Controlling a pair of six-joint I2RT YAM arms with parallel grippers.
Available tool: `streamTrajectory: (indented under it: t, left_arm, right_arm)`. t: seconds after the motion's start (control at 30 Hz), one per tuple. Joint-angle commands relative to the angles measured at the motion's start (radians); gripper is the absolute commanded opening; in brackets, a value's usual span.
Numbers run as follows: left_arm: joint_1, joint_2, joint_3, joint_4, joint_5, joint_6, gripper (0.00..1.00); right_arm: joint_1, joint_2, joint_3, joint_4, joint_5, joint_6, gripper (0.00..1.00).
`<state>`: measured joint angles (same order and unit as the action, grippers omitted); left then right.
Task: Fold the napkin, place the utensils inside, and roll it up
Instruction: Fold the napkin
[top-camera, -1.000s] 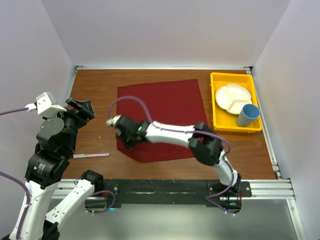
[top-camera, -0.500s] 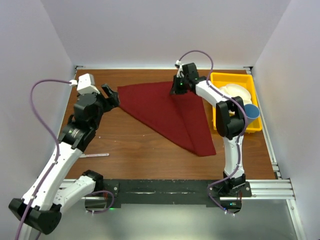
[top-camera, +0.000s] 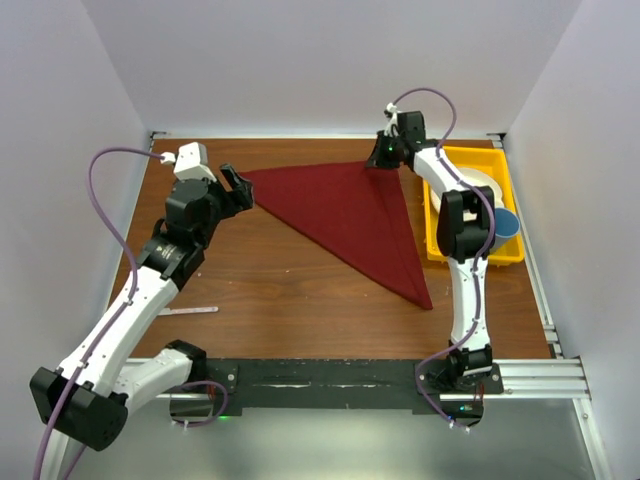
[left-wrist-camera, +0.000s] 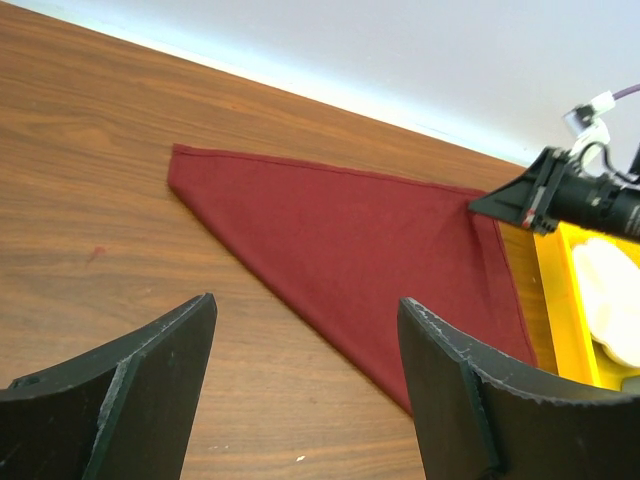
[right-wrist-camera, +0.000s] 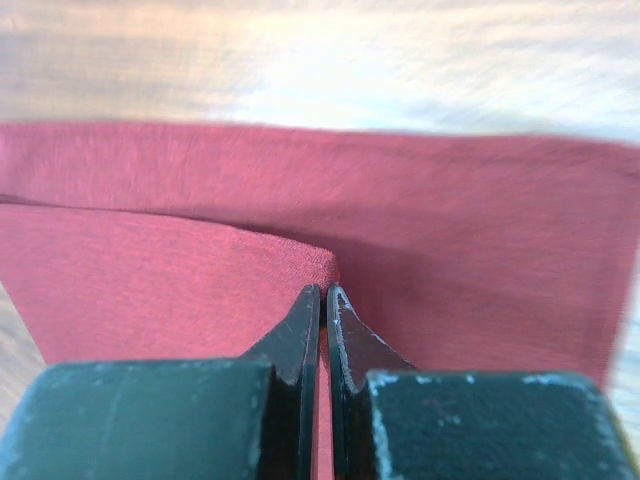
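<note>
Folding the napkin (top-camera: 350, 215) diagonally.
Corner is pinched by right jaws, left jaws gaping; edges should be matched.

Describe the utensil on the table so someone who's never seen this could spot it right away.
Find the wooden table, then its near left part beside the left arm. The utensil lies there flat on bare wood. It is the only slim, silvery strip, well apart from the big red napkin.
</note>
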<state>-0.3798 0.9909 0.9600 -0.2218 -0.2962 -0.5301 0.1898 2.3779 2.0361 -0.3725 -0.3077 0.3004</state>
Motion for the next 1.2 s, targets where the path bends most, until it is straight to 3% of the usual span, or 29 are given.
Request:
streamTrajectory:
  t: [0.0,0.6,1.17]
  left_arm:
    - [0.002,0.021,-0.001,0.078,0.034,0.012,0.78]
    - [0.002,0.060,-0.001,0.085,0.081,0.005,0.79]
    - [0.002,0.075,-0.004,0.093,0.104,-0.007,0.79]
  right_arm:
    - [-0.030,-0.011,0.059,0.046,-0.022,0.022,0.00]
    - [-0.093,0.035,0.079,0.096,0.028,0.042,0.00]
    - [-0.104,-0.034,-0.057,0.167,0.148,0.065,0.00]
